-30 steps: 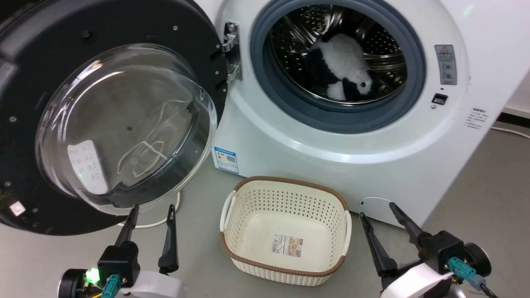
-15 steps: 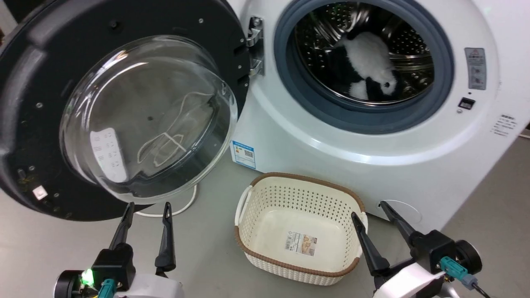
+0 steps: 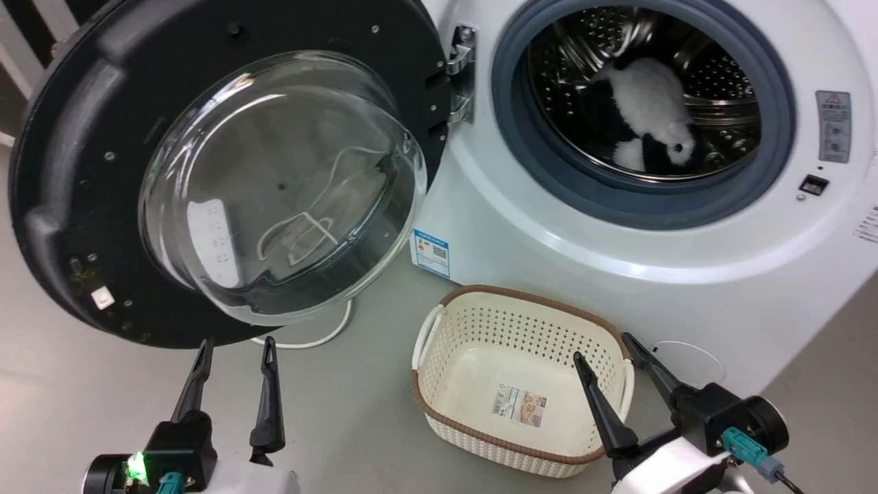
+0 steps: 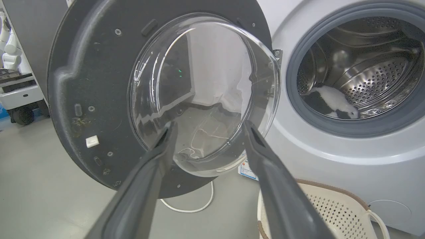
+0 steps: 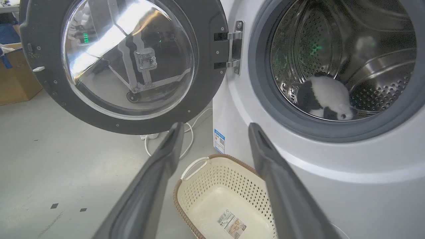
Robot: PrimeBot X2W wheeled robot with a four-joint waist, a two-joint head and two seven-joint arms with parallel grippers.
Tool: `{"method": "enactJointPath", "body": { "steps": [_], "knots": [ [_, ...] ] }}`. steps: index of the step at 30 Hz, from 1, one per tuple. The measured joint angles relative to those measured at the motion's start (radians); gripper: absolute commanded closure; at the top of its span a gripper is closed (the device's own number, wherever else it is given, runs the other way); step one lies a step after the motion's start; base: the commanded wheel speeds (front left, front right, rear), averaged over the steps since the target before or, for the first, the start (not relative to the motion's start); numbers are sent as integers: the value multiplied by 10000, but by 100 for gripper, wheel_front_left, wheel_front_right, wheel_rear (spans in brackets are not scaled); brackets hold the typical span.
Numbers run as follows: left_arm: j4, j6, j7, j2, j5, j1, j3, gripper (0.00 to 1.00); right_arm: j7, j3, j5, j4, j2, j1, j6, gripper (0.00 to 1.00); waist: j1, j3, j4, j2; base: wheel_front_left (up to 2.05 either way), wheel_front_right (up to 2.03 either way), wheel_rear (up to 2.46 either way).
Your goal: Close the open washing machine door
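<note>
While the washing machine door [image 3: 226, 171] stands swung wide on its hinge [image 3: 461, 82] at the left edge of the washing machine [image 3: 617, 274], inner face and bulging glass turned toward the robot, the items read as follows.

- Door: free edge far out to the left of the machine, hinge axis upright. Closing is judged a rightward sweep onto the machine's front.
- Left gripper [image 3: 236, 344]: wide, holding nothing, just below the door's lower rim and apart from it. This is the nearer arm.
- Right gripper [image 3: 602, 347]: wide, holding nothing, before the machine's front, well apart from the door.
- Drum [image 3: 720, 68]: inside the machine, holds one black-and-white plush toy [image 3: 648, 96].
- Basket [image 3: 511, 293]: on the floor before the machine, holds only a printed label.
- White cable [image 3: 322, 341]: on the floor left of the machine, under the door.
</note>
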Motion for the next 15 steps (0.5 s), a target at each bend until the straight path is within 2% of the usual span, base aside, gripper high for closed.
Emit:
{"method": "enactJointPath", "body": {
  "steps": [7, 8, 9, 10, 15],
  "knots": [
    [0, 4, -121, -31, -222, 5, 44, 0, -148, 48, 29, 71, 2, 0, 0, 0, 0, 78, 296, 0, 0, 0, 0],
    [10, 2, -165, -33, -272, 5, 40, 9, -169, 56, 29, 86, 4, 0, 0, 0, 0, 95, 338, 0, 0, 0, 0],
    [17, -4, -199, -35, -336, 5, 44, 62, -198, 67, 29, 100, 4, 0, 0, 0, 1, 112, 381, 0, 0, 0, 0],
    [21, -40, -201, -36, -410, 5, 38, 100, -228, 75, 27, 105, 6, -1, 0, 0, 0, 134, 424, 0, 0, 0, 0],
    [-328, -111, -313, -69, -1193, -36, 420, 100, -322, 96, 19, 107, 13, -6, 0, 0, 0, 306, 634, 0, 0, 0, 0]
  ]
}}
